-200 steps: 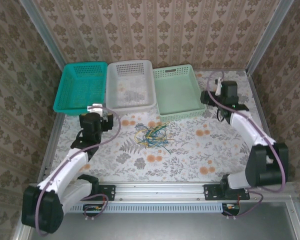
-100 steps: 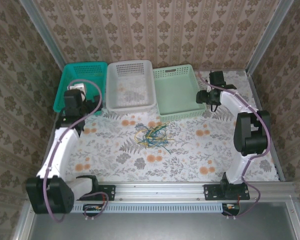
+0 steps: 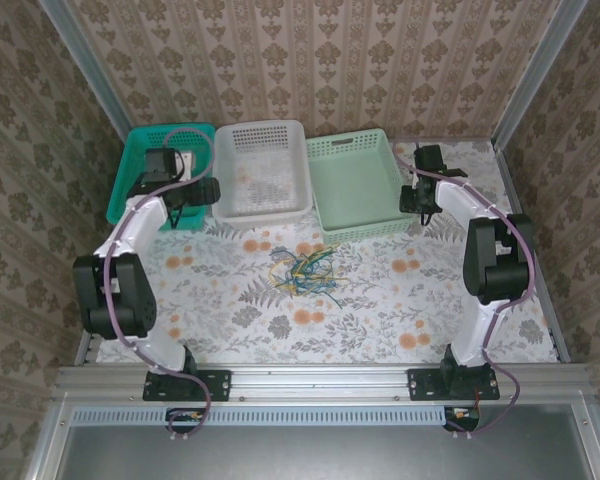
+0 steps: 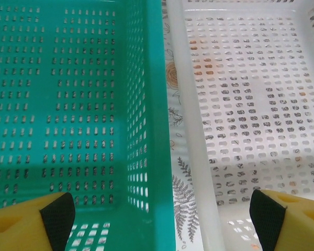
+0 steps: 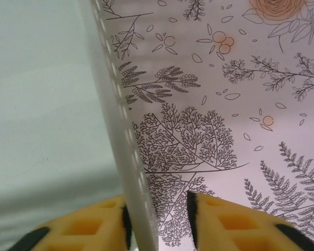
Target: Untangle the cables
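Observation:
The cables (image 3: 305, 270), a small tangle of thin yellow, green and blue wires, lie on the flowered tablecloth in the middle, away from both arms. My left gripper (image 3: 193, 190) hangs at the back left over the neighbouring walls of the teal basket (image 3: 140, 200) and the white basket (image 3: 262, 212). In the left wrist view the left gripper (image 4: 159, 222) is wide open with nothing held. My right gripper (image 3: 418, 198) is at the right wall of the light green basket (image 3: 358, 228). The right gripper (image 5: 158, 222) straddles that wall (image 5: 118, 120): the left pad (image 5: 126, 222) touches it, the right pad stands apart.
Three perforated baskets stand in a row along the back: teal (image 4: 68, 104), white (image 4: 251, 104) and light green (image 5: 42, 104). A strip of cloth shows between the teal and white ones. Patterned walls close in the table on three sides.
The left arm folded back and its gripper moved back, from over the cloth in front of the baskets to the teal and white walls. The right gripper's jaws narrowed round the green basket's wall.

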Available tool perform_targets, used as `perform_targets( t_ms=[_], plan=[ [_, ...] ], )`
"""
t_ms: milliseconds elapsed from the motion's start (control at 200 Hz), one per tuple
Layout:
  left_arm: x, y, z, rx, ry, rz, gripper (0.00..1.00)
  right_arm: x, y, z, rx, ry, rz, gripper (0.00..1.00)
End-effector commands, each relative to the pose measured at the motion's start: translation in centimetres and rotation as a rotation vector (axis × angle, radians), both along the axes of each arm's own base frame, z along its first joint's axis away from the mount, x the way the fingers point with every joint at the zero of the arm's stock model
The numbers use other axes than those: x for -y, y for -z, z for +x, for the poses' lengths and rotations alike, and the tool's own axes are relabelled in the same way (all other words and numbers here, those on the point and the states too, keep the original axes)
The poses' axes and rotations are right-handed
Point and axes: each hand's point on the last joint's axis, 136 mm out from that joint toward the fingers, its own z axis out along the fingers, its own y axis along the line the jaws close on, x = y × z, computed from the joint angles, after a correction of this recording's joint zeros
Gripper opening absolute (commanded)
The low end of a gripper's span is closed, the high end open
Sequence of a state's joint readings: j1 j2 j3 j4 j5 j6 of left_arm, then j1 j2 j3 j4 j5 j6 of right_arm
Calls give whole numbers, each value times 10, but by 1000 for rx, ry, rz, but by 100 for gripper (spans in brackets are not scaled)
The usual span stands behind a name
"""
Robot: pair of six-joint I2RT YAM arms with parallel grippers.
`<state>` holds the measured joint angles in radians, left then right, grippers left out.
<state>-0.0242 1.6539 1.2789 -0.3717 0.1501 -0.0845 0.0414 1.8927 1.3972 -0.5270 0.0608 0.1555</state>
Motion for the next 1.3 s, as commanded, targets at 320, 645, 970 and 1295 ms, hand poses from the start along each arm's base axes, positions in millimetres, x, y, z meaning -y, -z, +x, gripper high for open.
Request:
perform_targets(
  t_ms=[320,645,970,1295],
  plan=[
    [-1,27,30,-72,37,31,82,60,0,-54,-44,146,-98,18],
    [31,43,42,-89,115,40,64,84,-19,-60,15,112,-201,35],
    [73,58,20,-100,198,36,36,70,-58,-69,115,117,-180,70],
    [137,62,-6,-120,252,-3,35,17,-95,-91,223,13,-135,72]
  ],
)
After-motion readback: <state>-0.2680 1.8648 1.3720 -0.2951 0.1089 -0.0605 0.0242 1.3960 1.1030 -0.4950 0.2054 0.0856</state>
